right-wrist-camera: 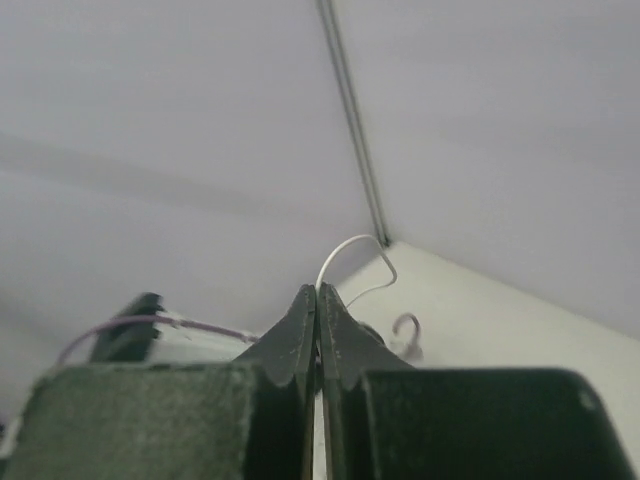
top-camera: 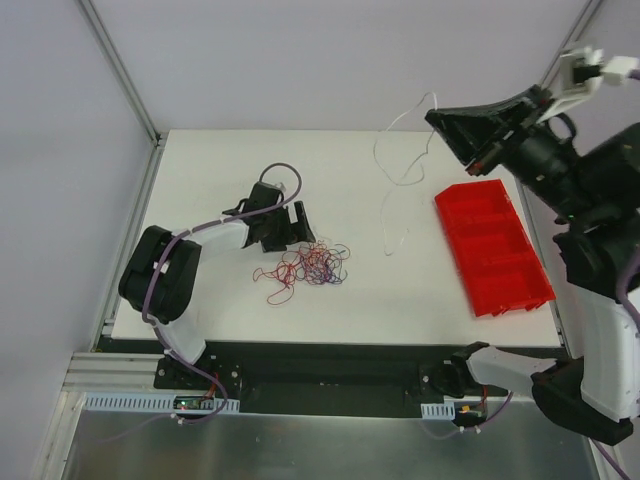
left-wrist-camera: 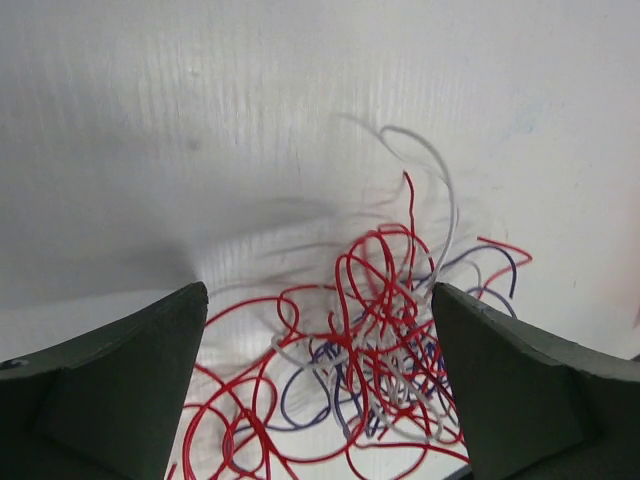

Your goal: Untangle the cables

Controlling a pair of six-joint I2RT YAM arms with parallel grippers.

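R gripper [right-wrist-camera: 317, 300] clamped on thin white wire [top-camera: 380, 150], held high. L gripper [left-wrist-camera: 318, 295] jaws apart over red/purple wire tangle [top-camera: 312, 265] mid white table [top-camera: 200, 180]. Risk: thin strand slips from the pinch, or its dangling tail re-snags the tangle.

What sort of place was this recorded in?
Probably a lab robot cell: a white table boxed in by plain pale panels on metal frame posts, a red compartment tray and a tangle of thin cables.
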